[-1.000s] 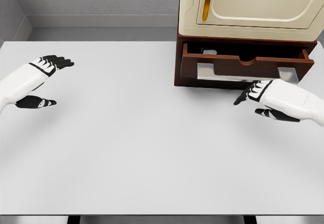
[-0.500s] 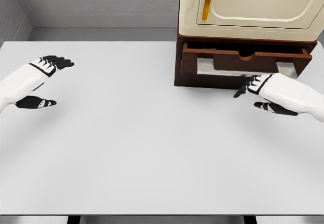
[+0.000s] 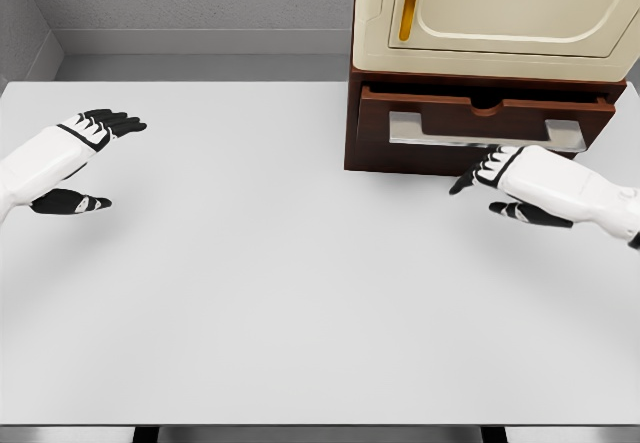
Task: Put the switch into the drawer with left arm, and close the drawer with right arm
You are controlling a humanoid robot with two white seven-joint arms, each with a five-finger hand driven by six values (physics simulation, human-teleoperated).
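The brown drawer (image 3: 480, 120) of the cabinet (image 3: 352, 123) at the back right is almost pushed in, with only a thin dark slit left above its front. A silver handle (image 3: 440, 130) runs across the drawer front. My right hand (image 3: 492, 183) is open, its fingers stretched out just below the handle and against the drawer front. Far left, my left hand (image 3: 88, 158) hovers over the table, open and holding nothing. The switch is not visible anywhere.
A cream appliance with a gold handle (image 3: 405, 8) stands on top of the cabinet. The white table (image 3: 250, 263) reaches from the grey back wall to the near edge at the bottom.
The drawer has slid back into the cabinet, from clearly open to nearly shut. My right hand moved up and forward with it. The left arm stayed still.
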